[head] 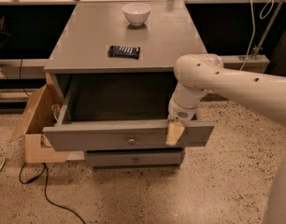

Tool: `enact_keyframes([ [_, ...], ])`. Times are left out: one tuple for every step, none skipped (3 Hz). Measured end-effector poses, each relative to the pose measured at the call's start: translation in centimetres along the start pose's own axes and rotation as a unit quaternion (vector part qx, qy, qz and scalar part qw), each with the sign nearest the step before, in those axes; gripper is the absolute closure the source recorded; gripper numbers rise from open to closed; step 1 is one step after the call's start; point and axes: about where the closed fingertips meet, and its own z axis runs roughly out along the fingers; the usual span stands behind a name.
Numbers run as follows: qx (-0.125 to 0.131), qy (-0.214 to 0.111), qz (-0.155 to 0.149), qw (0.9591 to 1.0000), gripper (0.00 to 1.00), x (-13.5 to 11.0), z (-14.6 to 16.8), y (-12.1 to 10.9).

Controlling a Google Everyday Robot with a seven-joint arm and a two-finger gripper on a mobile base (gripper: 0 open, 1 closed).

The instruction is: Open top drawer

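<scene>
The top drawer (96, 136) of the grey cabinet stands pulled far out, its inside dark and empty as far as I can see. Its flat grey front carries a small round metal knob (131, 140) at centre. My gripper (175, 131) hangs from the white arm at the right part of the drawer's front edge, its tan finger (174, 133) lying over the top of the drawer front, to the right of the knob.
A second, narrower drawer front (133, 158) sits shut below. The cabinet top (171, 41) holds a white bowl (136, 13) and a dark flat packet (124, 51). An open cardboard box (33, 125) stands left of the cabinet. A black cable (45, 190) lies on the speckled floor.
</scene>
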Motion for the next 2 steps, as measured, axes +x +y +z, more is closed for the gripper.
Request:
enact_keyframes([
  [-0.005, -0.003, 0.016, 0.9999, 0.0, 0.91, 0.1, 1.35],
  [-0.02, -0.004, 0.037, 0.9991, 0.0, 1.89, 0.79, 2.17],
])
